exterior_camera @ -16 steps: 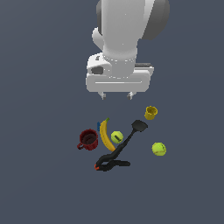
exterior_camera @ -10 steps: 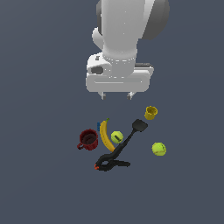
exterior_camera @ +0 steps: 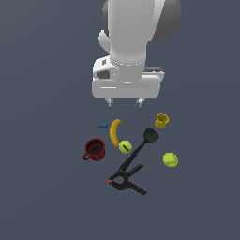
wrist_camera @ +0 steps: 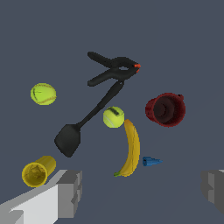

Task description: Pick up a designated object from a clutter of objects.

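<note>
Tennis ball [exterior_camera: 170,159], plain, faint seams, lies alone on the floor, well apart from the black spatula [exterior_camera: 140,147], on the side of its handle away from the marked ball [exterior_camera: 125,146] and banana [exterior_camera: 115,132]. I read this as the approach step: gripper [exterior_camera: 125,101] hangs high, empty, jaws spread wide. Next move, as I judge it: carry the gripper past the spatula blade, centre over the plain ball, then descend. Yellow cup [exterior_camera: 161,121] sits near that path.
</note>
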Tool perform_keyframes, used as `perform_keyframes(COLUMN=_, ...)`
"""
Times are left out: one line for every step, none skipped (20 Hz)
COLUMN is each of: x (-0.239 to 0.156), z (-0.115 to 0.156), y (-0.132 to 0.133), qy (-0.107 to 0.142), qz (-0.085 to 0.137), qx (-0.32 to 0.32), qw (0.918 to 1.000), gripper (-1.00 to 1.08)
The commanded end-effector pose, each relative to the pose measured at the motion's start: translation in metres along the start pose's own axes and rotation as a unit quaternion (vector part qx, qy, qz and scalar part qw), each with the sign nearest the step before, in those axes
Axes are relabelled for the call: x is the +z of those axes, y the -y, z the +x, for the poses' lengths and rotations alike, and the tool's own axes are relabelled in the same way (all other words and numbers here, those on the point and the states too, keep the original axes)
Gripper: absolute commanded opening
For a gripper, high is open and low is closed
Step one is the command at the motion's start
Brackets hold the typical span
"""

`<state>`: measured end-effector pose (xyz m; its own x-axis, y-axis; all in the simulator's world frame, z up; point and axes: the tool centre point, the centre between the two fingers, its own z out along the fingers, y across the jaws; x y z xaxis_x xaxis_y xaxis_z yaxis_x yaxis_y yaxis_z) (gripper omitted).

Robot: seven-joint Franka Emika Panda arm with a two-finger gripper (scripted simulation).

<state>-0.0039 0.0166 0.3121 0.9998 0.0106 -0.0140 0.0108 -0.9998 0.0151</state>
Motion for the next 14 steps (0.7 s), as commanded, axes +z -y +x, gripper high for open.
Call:
perform_keyframes(x=0.001, z=0.001, y=0.001, qy=0.0, qz=0.0, qx=-0.001, qw=1.0, gripper=1.0)
perform_keyframes(x=0.001, z=0.002, y=0.002, qy=0.0, qz=0.0, qx=-0.002, qw=1.0, gripper=1.0)
perform_keyframes(x=0.003, z=0.003, y=0.003, qy=0.0, qz=-0.001, qx=-0.003, qw=1.0, gripper=1.0)
perform_keyframes(x=0.004, z=0.005, y=0.004, qy=0.0, qz=-0.001, qx=-0.004, qw=1.0, gripper=1.0)
perform_keyframes(x=0.006, z=0.006, y=0.006, qy=0.0, qz=-0.002, qx=-0.006, qw=1.0, gripper=1.0)
perform_keyframes(x=0.008, z=0.009, y=0.009, qy=0.0, qz=-0.002, qx=-0.009, qw=1.0, gripper=1.0)
perform_keyframes(x=0.01, z=0.011, y=0.011, qy=0.0, qz=-0.003, qx=-0.011, qw=0.9999, gripper=1.0)
perform_keyframes(x=0.013, z=0.014, y=0.014, qy=0.0, qz=-0.004, qx=-0.014, qw=0.9999, gripper=1.0)
perform_keyframes(x=0.016, z=0.017, y=0.018, qy=-0.001, qz=-0.004, qx=-0.018, qw=0.9998, gripper=1.0)
perform_keyframes(x=0.019, z=0.02, y=0.021, qy=-0.001, qz=-0.005, qx=-0.021, qw=0.9998, gripper=1.0)
perform_keyframes(x=0.022, z=0.024, y=0.025, qy=-0.001, qz=-0.006, qx=-0.025, qw=0.9997, gripper=1.0)
perform_keyframes(x=0.027, z=0.028, y=0.03, qy=-0.001, qz=-0.007, qx=-0.029, qw=0.9995, gripper=1.0)
perform_keyframes(x=0.031, z=0.032, y=0.035, qy=-0.001, qz=-0.007, qx=-0.034, qw=0.9994, gripper=1.0)
perform_keyframes(x=0.036, z=0.036, y=0.04, qy=-0.002, qz=-0.008, qx=-0.039, qw=0.9992, gripper=1.0)
